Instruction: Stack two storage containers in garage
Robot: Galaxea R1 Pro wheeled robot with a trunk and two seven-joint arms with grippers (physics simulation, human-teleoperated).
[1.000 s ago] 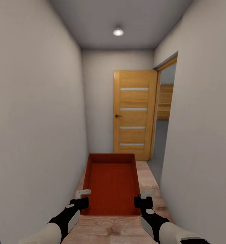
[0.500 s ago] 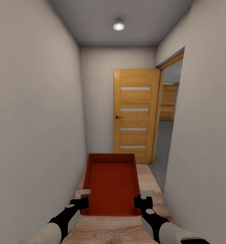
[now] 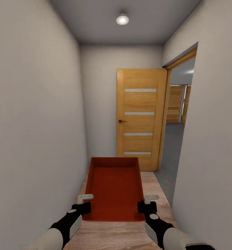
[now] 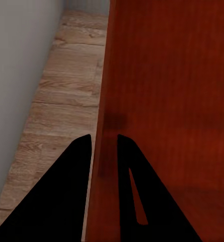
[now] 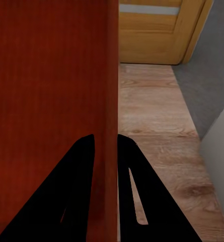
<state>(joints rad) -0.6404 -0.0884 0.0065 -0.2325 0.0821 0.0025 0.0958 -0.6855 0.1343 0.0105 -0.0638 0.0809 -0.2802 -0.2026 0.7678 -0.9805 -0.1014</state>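
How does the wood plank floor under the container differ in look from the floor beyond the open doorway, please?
The wood plank floor is light brown with visible grain and plank seams; the floor beyond the doorway is plain dark grey with no seams. The planks run under the held storage container and along the corridor, while the grey floor starts at the doorway on the robot's right. Both look flat and bare.

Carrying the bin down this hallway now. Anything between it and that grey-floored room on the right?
Nothing visible blocks the way. The storage container, held by the left gripper and right gripper, faces bare wood floor. The wooden door stands swung open beside the doorway, showing grey floor beyond.
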